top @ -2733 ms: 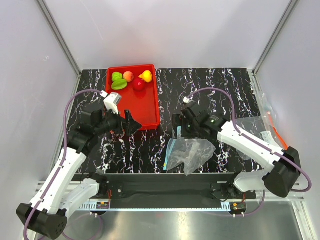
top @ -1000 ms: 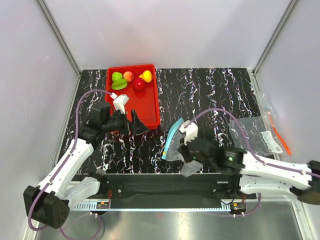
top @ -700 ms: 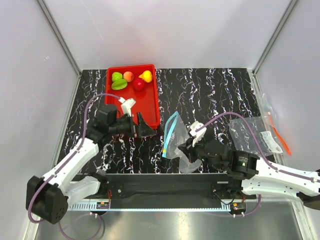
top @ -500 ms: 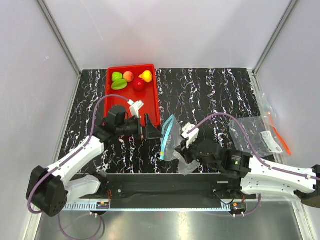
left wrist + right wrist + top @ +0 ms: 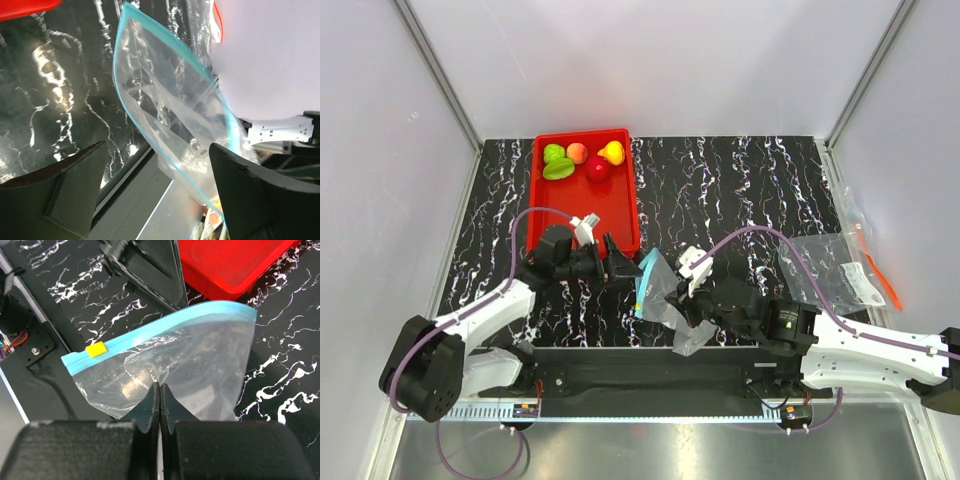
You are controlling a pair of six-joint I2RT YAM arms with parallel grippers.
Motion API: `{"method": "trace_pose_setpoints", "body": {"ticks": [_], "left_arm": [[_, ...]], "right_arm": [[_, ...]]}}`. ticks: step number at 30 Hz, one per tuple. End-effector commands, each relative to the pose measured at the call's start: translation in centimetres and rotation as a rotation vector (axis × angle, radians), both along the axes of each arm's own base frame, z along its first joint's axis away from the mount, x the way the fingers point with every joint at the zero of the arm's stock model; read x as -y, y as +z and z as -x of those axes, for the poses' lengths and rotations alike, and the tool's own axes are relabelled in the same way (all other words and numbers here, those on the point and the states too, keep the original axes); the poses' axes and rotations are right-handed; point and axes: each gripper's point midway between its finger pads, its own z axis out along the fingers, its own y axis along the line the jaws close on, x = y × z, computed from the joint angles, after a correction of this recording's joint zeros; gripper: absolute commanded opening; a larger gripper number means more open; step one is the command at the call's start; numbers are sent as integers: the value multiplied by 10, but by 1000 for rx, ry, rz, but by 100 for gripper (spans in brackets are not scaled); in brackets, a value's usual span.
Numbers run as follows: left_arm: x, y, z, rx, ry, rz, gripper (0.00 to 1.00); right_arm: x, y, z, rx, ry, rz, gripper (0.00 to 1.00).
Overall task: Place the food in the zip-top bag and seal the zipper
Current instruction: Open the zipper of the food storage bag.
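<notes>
**We hold the bag up and bring our other gripper to its mouth, so the opening step is in hand.**

On the black table (image 5: 740, 180), the red tray (image 5: 612, 212) sits at 11 o'clock. The bag (image 5: 190, 360) hangs near 6 o'clock, and our right gripper (image 5: 160, 395) has its fingers clamped together on the film well below the zipper (image 5: 150, 332). Our left gripper (image 5: 623, 265) has its fingers apart, one on each side of the mouth edge, gripping nothing. Next, we judge, it must pinch one lip only and draw the mouth wide. Spare plastic (image 5: 825, 262) lies at 3 o'clock, well apart. The toy fruit (image 5: 582, 160) lies at the tray's 12 o'clock end, inside the tray walls. A yellow slider (image 5: 95, 349) sits at the zipper's 6 o'clock end.
</notes>
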Motion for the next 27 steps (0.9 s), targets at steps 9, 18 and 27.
{"method": "trace_pose_setpoints", "body": {"ticks": [9, 18, 27], "left_arm": [[9, 19, -22, 91, 42, 59, 79], [24, 28, -17, 168, 7, 52, 0], [3, 47, -15, 389, 143, -98, 0]], "right_arm": [[-7, 20, 4, 27, 39, -71, 0], [-15, 10, 2, -1, 43, 1, 6], [3, 24, -24, -152, -290, 97, 87]]}}
